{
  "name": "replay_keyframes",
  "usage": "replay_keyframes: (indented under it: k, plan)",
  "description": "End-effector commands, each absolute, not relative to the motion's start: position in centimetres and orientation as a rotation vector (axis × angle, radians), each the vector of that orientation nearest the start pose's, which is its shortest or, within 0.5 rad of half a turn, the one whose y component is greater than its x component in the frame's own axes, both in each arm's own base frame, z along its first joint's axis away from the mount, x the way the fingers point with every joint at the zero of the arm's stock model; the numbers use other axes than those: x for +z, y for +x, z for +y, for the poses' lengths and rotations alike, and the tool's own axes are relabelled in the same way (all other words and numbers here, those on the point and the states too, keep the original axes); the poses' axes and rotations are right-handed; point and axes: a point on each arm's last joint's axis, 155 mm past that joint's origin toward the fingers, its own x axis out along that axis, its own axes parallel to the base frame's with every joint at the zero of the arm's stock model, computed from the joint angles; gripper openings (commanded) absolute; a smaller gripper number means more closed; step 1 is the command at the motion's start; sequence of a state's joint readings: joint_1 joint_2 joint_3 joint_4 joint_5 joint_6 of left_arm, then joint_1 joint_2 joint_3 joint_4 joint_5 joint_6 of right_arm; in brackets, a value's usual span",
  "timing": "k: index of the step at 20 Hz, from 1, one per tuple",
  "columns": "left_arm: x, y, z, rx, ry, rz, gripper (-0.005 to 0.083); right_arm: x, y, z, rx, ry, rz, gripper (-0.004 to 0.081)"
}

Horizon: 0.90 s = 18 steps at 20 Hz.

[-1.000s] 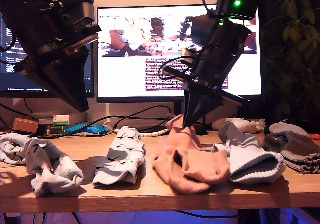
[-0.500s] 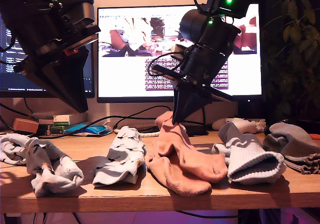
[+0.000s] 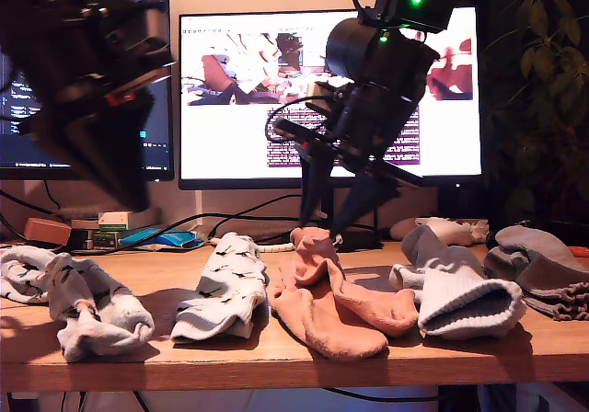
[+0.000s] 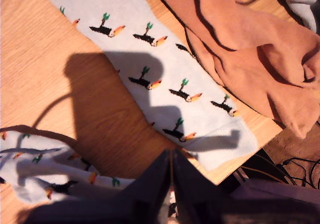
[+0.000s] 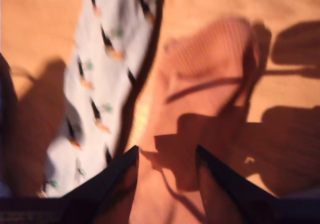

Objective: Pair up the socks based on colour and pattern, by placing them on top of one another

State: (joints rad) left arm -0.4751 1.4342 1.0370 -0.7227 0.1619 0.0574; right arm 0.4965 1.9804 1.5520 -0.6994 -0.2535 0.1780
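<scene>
Monitor (image 3: 276,90) behind desk; second end effector (image 3: 324,225) wide above pink socks (image 3: 336,306); first (image 4: 170,176) pinched, empty.

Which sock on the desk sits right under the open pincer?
The salmon-pink sock, bunched between the toucan-print sock and the ribbed pale sock; my second gripper hangs open above it.

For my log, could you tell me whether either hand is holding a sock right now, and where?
Nothing is held: my second hand is open above the salmon-pink socks; my first hand is shut and empty.

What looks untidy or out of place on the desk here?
The salmon-pink socks lie crumpled and overlapping, not squarely stacked. One printed sock lies apart from the bunched printed heap at the exterior view's left. My second gripper hangs open above the pink ones.
</scene>
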Motion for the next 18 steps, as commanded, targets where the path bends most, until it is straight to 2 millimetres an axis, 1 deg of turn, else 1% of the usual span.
replay_keyframes:
  k: [1,2,4,6,7,8,9,11,12,13,15,18]
  plan:
    - [10.2,28.8,-17.6,-0.595,0.227,1.104,0.0033,10.6,39.9,26.3,0.582,0.000,1.137,0.0303]
    - [10.1,28.8,-17.3,-0.596,0.238,1.103,0.0025,11.5,39.7,26.0,0.590,-0.013,1.122,0.0276]
    - [9.9,28.8,-16.4,-0.559,0.202,1.129,0.0021,13.0,39.4,25.7,0.594,-0.016,1.100,0.0184]
    - [9.6,28.5,-15.5,-0.507,0.155,1.172,0.0022,14.8,39.3,24.6,0.561,-0.029,1.064,0.0019]
    - [9.3,28.2,-14.8,-0.440,0.088,1.214,0.0027,15.7,39.2,24.2,0.552,-0.039,1.046,-0.0013]
    - [9.0,27.8,-14.2,-0.365,0.004,1.262,0.0064,16.4,39.0,23.9,0.554,-0.043,1.034,-0.0013]
    - [8.9,27.5,-13.8,-0.350,-0.001,1.279,0.0176,17.2,38.8,23.7,0.556,-0.047,1.019,-0.0013]
    - [8.8,27.9,-13.0,-0.257,-0.060,1.282,0.0542,18.3,38.5,23.5,0.558,-0.045,0.998,-0.0013]
    - [8.8,28.2,-12.7,-0.240,-0.049,1.270,0.0669,18.7,38.3,23.4,0.560,-0.047,0.990,-0.0013]
    - [8.8,28.6,-12.6,-0.205,-0.077,1.264,0.0727,18.8,38.3,23.4,0.566,-0.056,0.985,-0.0013]
    - [8.5,29.5,-12.1,-0.139,-0.103,1.246,0.0732,18.8,38.2,23.3,0.567,-0.060,0.989,-0.0013]
    - [6.6,29.7,-11.5,-0.095,-0.071,1.288,0.0732,18.9,38.3,23.4,0.571,-0.065,0.981,-0.0013]
